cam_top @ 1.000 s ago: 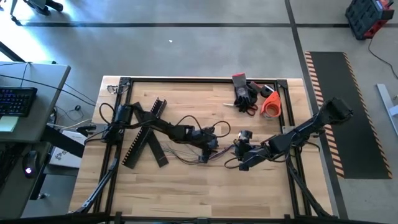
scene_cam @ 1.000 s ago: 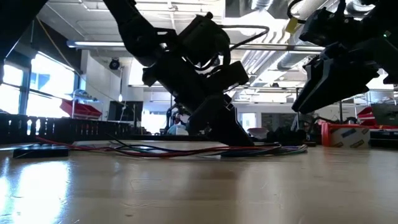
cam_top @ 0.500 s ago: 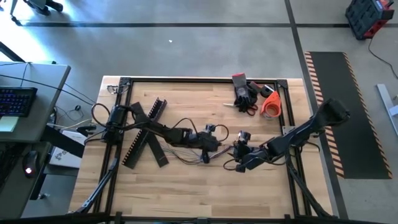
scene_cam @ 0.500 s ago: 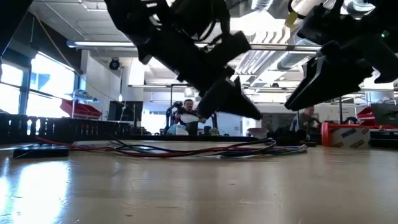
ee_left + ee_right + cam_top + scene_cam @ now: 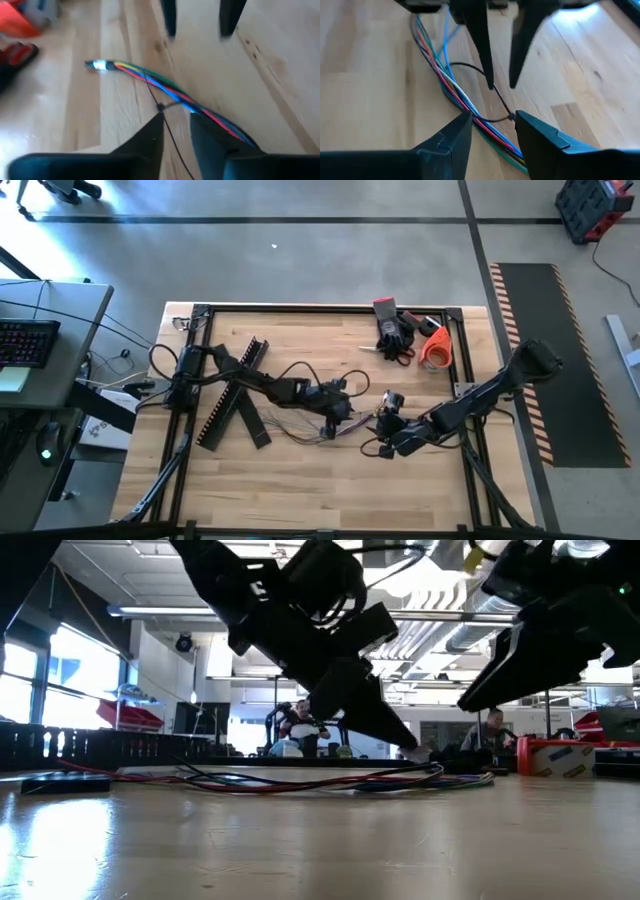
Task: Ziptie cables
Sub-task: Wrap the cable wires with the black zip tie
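One bundle of cables [image 5: 451, 86] lies between two open grippers, left gripper [image 5: 176, 122] and right gripper [image 5: 492, 125]; only wrist views reveal its black zip tie [image 5: 496, 102].

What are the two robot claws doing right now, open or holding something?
Left gripper: fingers open, holding nothing, just above the cables.
Right gripper: fingers open, empty, over the same cables.
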Robot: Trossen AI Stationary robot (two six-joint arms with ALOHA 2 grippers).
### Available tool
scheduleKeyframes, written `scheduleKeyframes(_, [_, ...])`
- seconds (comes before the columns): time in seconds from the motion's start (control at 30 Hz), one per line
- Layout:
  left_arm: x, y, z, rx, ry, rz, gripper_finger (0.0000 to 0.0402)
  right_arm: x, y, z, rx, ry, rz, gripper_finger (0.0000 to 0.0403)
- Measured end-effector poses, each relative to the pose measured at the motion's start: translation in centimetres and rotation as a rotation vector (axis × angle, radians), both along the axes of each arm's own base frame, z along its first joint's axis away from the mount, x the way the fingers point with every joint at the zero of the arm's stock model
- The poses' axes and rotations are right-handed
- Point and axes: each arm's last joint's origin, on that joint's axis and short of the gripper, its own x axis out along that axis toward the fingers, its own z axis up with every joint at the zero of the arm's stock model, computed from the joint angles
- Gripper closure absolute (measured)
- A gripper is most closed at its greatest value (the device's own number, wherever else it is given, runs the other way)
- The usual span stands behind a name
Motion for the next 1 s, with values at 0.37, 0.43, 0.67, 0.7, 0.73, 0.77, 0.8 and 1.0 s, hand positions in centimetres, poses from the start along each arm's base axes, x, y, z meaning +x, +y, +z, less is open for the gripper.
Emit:
scheduleKeyframes(0.37, [0.3,0.9,-2.9,0.079,0.055,0.091,0.0237,-0.3,0.1,0.6,-0.039,-0.023,0.005,0.0263])
scheduleKeyframes(0.43, [0.3,0.9,-3.1,0.085,0.054,0.100,0.0236,-0.3,0.1,0.6,-0.040,-0.024,0.005,0.0263])
scheduleKeyframes(0.67, [0.3,0.9,-3.4,0.075,0.064,0.065,0.0295,-0.1,0.2,0.8,-0.039,-0.055,-0.008,0.0263])
scheduleKeyframes(0.7, [0.3,0.9,-3.4,0.074,0.067,0.057,0.0313,-0.1,0.2,0.9,-0.037,-0.061,-0.007,0.0263])
scheduleKeyframes(0.73, [0.3,0.9,-3.5,0.077,0.069,0.050,0.0333,-0.1,0.2,0.9,-0.037,-0.064,-0.005,0.0263])
scheduleKeyframes(0.77, [0.3,0.9,-3.5,0.082,0.071,0.043,0.0353,0.0,0.2,0.9,-0.036,-0.068,-0.004,0.0263])
scheduleKeyframes(0.8, [0.3,0.8,-3.5,0.086,0.072,0.036,0.0373,0.0,0.2,1.0,-0.035,-0.073,-0.003,0.0263])
scheduleKeyframes(1.0, [0.0,-0.1,-2.3,0.270,0.053,0.122,0.0398,-0.3,-0.5,0.6,-0.045,-0.069,-0.126,0.0263])
